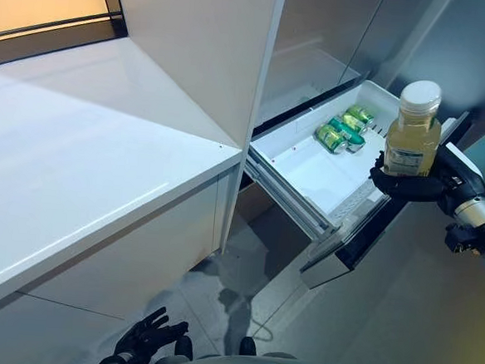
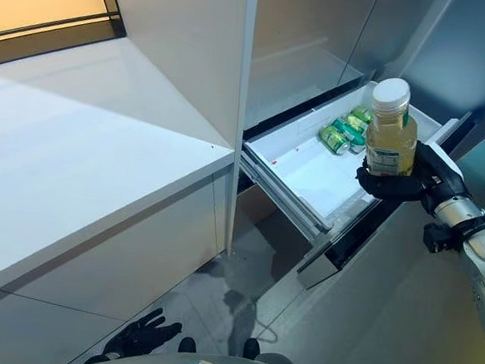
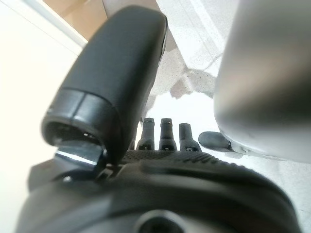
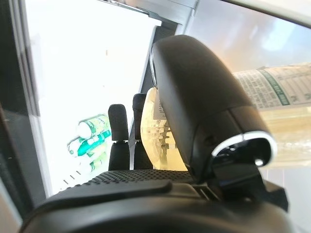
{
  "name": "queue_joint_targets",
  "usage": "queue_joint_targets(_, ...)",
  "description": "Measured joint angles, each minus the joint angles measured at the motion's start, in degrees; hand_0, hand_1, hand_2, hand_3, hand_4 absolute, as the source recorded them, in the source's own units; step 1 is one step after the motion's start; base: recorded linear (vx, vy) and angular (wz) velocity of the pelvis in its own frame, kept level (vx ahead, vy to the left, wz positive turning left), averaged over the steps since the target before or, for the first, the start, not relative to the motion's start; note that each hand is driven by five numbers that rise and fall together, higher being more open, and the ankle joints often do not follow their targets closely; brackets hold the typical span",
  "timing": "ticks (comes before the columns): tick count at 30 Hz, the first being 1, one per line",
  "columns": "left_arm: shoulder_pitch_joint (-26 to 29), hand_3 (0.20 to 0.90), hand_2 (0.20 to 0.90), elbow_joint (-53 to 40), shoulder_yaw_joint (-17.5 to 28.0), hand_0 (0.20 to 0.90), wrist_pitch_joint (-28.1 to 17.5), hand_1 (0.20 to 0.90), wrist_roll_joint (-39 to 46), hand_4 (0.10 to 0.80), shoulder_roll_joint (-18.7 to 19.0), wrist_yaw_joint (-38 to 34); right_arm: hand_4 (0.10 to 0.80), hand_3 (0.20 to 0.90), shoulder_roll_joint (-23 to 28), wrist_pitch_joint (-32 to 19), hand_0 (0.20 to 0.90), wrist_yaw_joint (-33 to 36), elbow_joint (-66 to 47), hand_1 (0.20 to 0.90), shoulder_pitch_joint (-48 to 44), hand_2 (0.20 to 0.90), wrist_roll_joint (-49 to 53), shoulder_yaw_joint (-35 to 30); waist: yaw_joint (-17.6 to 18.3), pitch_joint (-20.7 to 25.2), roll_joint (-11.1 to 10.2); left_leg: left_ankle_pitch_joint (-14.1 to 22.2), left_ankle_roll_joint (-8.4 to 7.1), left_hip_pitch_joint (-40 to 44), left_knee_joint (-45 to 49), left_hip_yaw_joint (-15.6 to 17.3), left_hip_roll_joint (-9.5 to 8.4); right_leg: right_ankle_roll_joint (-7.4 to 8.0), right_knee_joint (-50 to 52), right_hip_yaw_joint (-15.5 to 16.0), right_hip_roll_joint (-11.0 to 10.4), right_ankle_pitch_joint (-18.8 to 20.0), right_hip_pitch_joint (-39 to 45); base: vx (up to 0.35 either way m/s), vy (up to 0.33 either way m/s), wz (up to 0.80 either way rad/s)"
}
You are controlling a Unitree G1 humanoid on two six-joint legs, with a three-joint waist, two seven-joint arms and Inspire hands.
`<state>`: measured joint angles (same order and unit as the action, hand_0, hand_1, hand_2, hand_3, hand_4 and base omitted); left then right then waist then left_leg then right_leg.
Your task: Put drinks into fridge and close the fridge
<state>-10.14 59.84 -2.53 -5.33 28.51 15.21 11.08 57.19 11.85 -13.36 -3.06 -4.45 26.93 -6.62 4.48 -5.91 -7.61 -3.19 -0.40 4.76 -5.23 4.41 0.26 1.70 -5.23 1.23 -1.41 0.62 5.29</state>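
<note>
Green cans [image 1: 344,128] are already laid in the open fridge drawer [image 1: 310,172]; the bottle [image 1: 413,131], grasped by the right hand [image 1: 410,185] fingers, is not yet stowed, and the left hand [image 1: 144,339] apparently hangs relaxed.

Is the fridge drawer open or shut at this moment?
Open. The drawer is pulled out from the fridge; its white inside and green cans show. The right hand holds a bottle above its front edge.

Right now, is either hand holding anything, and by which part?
Right hand grips the bottle upright by its lower body, over the open drawer. Left hand holds nothing.
</note>
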Motion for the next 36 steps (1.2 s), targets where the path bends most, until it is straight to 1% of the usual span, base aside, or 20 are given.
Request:
queue_joint_targets(2, -0.09, 0.9, 0.9, 0.43, -0.02, 0.9, 0.13, 0.9, -0.53, 0.8, 0.27, -0.32, 0.1, 0.2, 0.75, 0.09, 0.3, -1.02, 1.97, 0.3, -2.35, 0.3, -0.04, 2.72, -0.57, 0.13, -0.26, -0.01, 0.0, -0.11, 0.1, -0.24, -0.05, -0.01, 0.0, 0.33, 0.0, 0.01, 0.04, 0.066, -0.043, 0.08)
queue_joint_targets(5, -0.52, 0.9, 0.9, 0.69, -0.04, 0.9, 0.22, 0.9, -1.52, 0.8, 0.38, -0.65, 0.1, 0.2, 0.75, 1.12, 0.3, -2.31, 6.42, 0.3, -8.0, 0.3, -0.08, 8.4, -2.39, 0.0, -0.57, -0.07, 0.04, -0.37, 0.12, -0.79, -0.16, 0.0, 0.0, 0.88, -0.04, 0.0, 0.03, 0.081, -0.047, 0.08)
queue_joint_targets(7, -0.63, 0.9, 0.9, 0.7, -0.01, 0.9, 0.31, 0.9, -1.53, 0.8, 0.37, -0.66, 0.1, 0.2, 0.75, 1.81, 0.3, -2.56, 8.51, 0.3, -9.84, 0.3, -0.11, 10.39, -3.93, -0.14, -0.85, -0.13, 0.04, -0.55, 0.13, -1.15, -0.21, 0.01, -0.01, 1.2, -0.05, -0.01, -0.04, 0.076, -0.037, 0.09)
queue_joint_targets(10, -0.23, 0.9, 0.9, 0.53, 0.04, 0.9, 0.3, 0.9, -1.54, 0.8, 0.39, -0.64, 0.1, 0.2, 0.75, 3.25, 0.3, -3.59, 13.34, 0.3, -14.77, 0.3, -1.04, 14.38, -5.78, -0.32, -1.18, -0.19, 0.07, -0.69, 0.13, -1.69, -0.29, 0.02, -0.01, 1.72, -0.08, -0.02, 0.02, 0.095, -0.048, 0.1)
queue_joint_targets(12, 0.1, 0.9, 0.9, 0.61, 0.07, 0.9, 0.38, 0.9, -1.56, 0.8, 0.59, -0.64, 0.1, 0.2, 0.72, 3.89, 0.3, -4.82, 18.55, 0.3, -18.81, 0.3, -1.35, 17.06, -6.63, -0.53, -1.58, -0.36, 0.06, -0.95, 0.13, -2.35, -0.32, 0.05, -0.01, 2.52, -0.1, -0.05, 0.1, 0.085, -0.053, 0.16)
queue_joint_targets(17, 0.94, 0.9, 0.9, 0.62, 0.44, 0.9, 0.38, 0.9, -1.65, 0.8, 1.13, -0.57, 0.1, 0.2, 0.03, 5.85, 0.3, -6.16, 30.39, 0.3, -23.64, 0.3, -2.08, 19.08, -9.39, -1.18, -2.82, -0.74, -0.04, -1.39, 0.15, -3.48, -0.34, 0.06, -0.01, 3.9, -0.05, -0.06, 0.18, 0.081, -0.048, 0.13)
queue_joint_targets(20, 1.36, 0.9, 0.9, 0.65, 0.52, 0.9, 0.42, 0.9, -1.7, 0.8, 1.5, -0.54, 0.1, 0.2, -0.71, 6.43, 0.3, -7.2, 36.94, 0.3, -26.29, 0.3, -3.05, 21.22, -10.28, -1.58, -3.25, -0.88, -0.06, -1.55, 0.15, -4.09, -0.41, 0.07, -0.01, 4.24, -0.06, -0.07, 0.23, 0.055, -0.04, 0.07)
queue_joint_targets(23, 1.9, 0.9, 0.9, 0.63, 0.58, 0.9, 0.53, 0.9, -2.34, 0.8, 2.15, -0.51, 0.1, 0.2, -2.39, 7.63, 0.3, -7.83, 42.27, 0.3, -27.02, 0.3, -3.94, 21.67, -10.88, -2.04, -3.74, -1.02, -0.15, -1.99, 0.15, -4.95, -0.41, 0.07, -0.02, 4.87, 0.0, -0.09, 0.13, 0.052, -0.039, 0.12)
queue_joint_targets(25, 2.85, 0.9, 0.9, 0.6, 0.54, 0.9, 1.42, 0.9, -3.44, 0.8, 2.56, -0.58, 0.1, 0.2, -2.95, 8.38, 0.3, -8.65, 46.37, 0.3, -28.47, 0.3, -4.51, 23.6, -11.27, -2.72, -3.73, -1.24, -0.16, -2.23, 0.15, -5.23, -0.44, 0.07, -0.01, 5.34, -0.02, -0.09, 0.09, 0.042, -0.036, 0.12)
queue_joint_targets(29, 3.89, 0.9, 0.9, 0.43, 0.54, 0.9, 2.85, 0.9, -3.72, 0.8, 3.45, -0.78, 0.1, 0.2, -4.59, 9.6, 0.3, -10.4, 52.08, 0.3, -29.44, 0.3, -6.77, 23.61, -12.08, -4.11, -3.7, -1.54, -0.2, -2.45, 0.15, -5.81, -0.45, 0.07, -0.01, 5.73, 0.02, -0.08, 0.06, 0.009, -0.034, 0.07)
queue_joint_targets(36, 4.74, 0.9, 0.9, -0.16, 0.49, 0.9, 5.24, 0.9, -3.73, 0.8, 6.23, -1.81, 0.1, 0.2, -7.0, 9.47, 0.3, -12.88, 59.32, 0.3, -30.48, 0.3, -11.8, 23.61, -13.29, -6.05, -3.74, -1.79, -0.25, -3.13, 0.17, -6.26, -0.43, 0.05, 0.0, 6.06, 0.07, -0.07, -0.36, -0.048, -0.046, 0.03)
